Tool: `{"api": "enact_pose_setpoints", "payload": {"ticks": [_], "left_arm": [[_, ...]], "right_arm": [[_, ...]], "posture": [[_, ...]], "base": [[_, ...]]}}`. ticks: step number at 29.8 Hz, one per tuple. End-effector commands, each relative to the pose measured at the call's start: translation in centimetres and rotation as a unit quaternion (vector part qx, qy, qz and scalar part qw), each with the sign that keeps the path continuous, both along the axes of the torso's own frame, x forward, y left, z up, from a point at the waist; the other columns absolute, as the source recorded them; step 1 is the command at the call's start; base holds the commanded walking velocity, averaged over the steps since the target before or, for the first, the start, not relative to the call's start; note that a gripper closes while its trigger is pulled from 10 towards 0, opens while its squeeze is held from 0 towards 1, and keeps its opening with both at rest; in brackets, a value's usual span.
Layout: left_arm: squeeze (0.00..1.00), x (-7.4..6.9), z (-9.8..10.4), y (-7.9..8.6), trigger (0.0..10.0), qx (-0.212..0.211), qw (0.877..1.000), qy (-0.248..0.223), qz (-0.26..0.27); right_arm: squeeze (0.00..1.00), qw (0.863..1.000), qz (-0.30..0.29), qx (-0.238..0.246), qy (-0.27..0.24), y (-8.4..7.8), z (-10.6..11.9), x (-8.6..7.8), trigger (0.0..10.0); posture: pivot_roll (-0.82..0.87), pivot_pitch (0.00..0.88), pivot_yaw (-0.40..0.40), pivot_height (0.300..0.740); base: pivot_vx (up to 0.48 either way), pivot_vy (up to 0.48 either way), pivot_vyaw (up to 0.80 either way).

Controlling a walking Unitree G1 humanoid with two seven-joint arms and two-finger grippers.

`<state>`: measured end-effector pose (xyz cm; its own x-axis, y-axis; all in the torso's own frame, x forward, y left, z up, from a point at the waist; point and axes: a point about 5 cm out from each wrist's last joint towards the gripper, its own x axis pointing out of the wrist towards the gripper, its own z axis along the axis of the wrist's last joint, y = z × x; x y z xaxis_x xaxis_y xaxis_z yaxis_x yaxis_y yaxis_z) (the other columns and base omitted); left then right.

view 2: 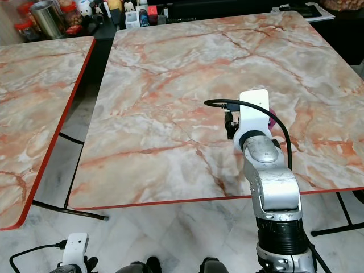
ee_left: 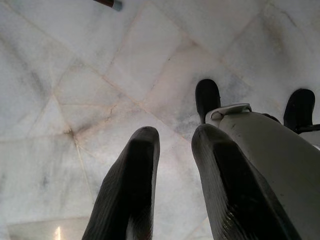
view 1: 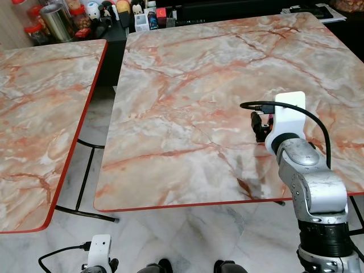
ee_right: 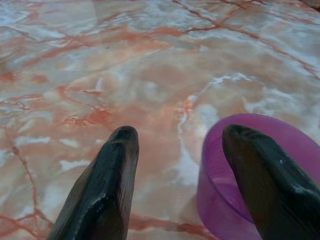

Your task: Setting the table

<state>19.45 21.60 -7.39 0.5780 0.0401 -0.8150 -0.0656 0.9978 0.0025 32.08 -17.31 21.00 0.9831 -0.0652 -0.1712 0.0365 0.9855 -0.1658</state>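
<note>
Right end effector (ee_right: 175,145) was raised over the large square marble-patterned worktop with a red edge (view 1: 187,131), toward its right edge and somewhat nearer the near edge than the far one. Its two black fingers (ee_right: 107,175) were spread apart. One finger stood outside and one hung over the inside of a translucent purple plastic bowl (ee_right: 220,195), so the bowl's near wall lay between them. Contact between fingers and wall could not be confirmed; a gap showed beside the outer finger. The bowl sat upright on the worktop, open side up; from the head camera just a sliver of purple (view 2: 272,120) showed past the white wrist housing (view 2: 254,114).

Left end effector (ee_left: 172,165) hung low beside the robot's body, over the pale marble tile floor (ee_left: 75,90). Its fingers were slightly parted, with a narrow gap between them and nothing held. The robot's black feet (ee_left: 207,97) were seen on the floor beyond the fingers.

A second marble-patterned worktop with a red edge (view 1: 40,114) stood to the left, separated from the first by a gap. Along the far edge, behind both, a dark counter carried a metal canister (view 1: 57,21), red-lidded jars (view 1: 35,28) and small figurines (view 1: 122,10).
</note>
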Motion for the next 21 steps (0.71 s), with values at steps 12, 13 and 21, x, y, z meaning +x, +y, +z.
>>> {"api": "enact_pose_setpoints", "payload": {"ticks": [12, 13, 21], "left_arm": [[0.00, -0.9, -0.4, 0.3, 10.0, -0.001, 1.000, 0.023, -0.002], [0.00, -0.9, -0.4, 0.3, 10.0, -0.002, 1.000, 0.023, -0.002], [0.00, -1.0, -0.5, 0.3, 10.0, -0.002, 1.000, 0.024, -0.002]], "right_arm": [[0.00, 1.000, -0.023, -0.001, -0.014, -1.2, 0.6, 0.5, 10.0], [0.00, 1.000, -0.024, -0.003, -0.014, -1.4, 0.6, 0.6, 10.0], [0.00, 1.000, -0.017, -0.010, 0.000, -1.8, 0.0, 1.2, 10.0]], "posture": [[-0.13, 0.185, 0.087, 0.740], [-0.12, 0.185, 0.086, 0.740], [-0.12, 0.186, 0.084, 0.740]], "base": [[0.000, 0.000, 0.00], [0.000, 0.000, 0.00], [0.000, 0.000, 0.00]]}}
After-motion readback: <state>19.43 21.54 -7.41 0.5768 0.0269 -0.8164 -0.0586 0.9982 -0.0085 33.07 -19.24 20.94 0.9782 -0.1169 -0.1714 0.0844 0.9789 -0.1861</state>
